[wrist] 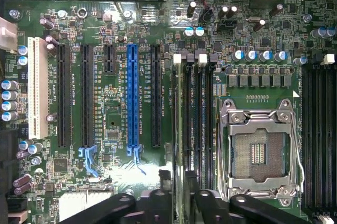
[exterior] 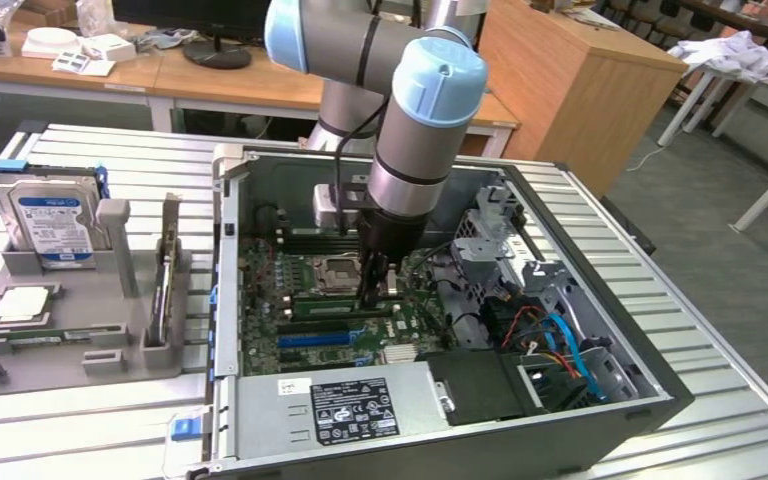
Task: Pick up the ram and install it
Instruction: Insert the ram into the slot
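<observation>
Nearest in the exterior view, at six o'clock from the gripper [exterior: 377, 287], a silver power supply [exterior: 347, 403] with a black label fills the front of the open steel case [exterior: 651, 395]. Orange and blue cables [exterior: 560, 345] curl at four o'clock, close to the work but not across it. On the green motherboard [exterior: 267, 305] the blue slot [wrist: 132, 95] and the bare metal-framed processor socket [wrist: 258, 153] lie to either side of the ram [wrist: 184, 119]. This thin green stick stands on edge in line with a memory slot, directly under the gripper. I cannot tell whether the gripper clamps it or not. The grey, blue-capped arm [exterior: 418, 130] drops almost vertically from twelve o'clock. At nine o'clock a hard drive [exterior: 51, 222] stands in a grey plastic holder [exterior: 117, 300]. Wooden desks [exterior: 558, 60] lie beyond.
</observation>
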{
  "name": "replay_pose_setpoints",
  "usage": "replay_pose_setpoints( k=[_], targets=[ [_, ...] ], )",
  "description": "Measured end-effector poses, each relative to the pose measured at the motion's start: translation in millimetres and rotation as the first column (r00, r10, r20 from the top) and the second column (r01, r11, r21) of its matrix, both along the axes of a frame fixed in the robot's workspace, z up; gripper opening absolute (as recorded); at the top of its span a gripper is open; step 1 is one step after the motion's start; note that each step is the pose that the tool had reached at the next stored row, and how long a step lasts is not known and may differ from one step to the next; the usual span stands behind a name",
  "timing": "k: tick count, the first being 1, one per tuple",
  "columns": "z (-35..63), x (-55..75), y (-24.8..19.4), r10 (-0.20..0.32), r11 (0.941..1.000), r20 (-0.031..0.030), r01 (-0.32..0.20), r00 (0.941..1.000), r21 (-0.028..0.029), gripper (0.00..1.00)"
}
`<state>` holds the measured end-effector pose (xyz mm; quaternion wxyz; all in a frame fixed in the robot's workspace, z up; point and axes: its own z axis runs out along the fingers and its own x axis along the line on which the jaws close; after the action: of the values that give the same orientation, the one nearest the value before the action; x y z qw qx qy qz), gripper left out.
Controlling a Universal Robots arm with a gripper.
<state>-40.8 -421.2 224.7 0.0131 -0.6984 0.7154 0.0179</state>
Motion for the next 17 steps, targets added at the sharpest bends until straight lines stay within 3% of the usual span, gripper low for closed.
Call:
replay_pose_setpoints(
  k=[9, 17],
  targets=[
    [2.2, 0.0, 0.1, 0.000, 1.0000, 0.0000, 0.000, 1.0000, 0.0000, 0.25],
    [20.3, 0.4, 0.0, 0.000, 1.0000, -0.0001, 0.000, 1.0000, 0.0000, 0.25]
  ],
)
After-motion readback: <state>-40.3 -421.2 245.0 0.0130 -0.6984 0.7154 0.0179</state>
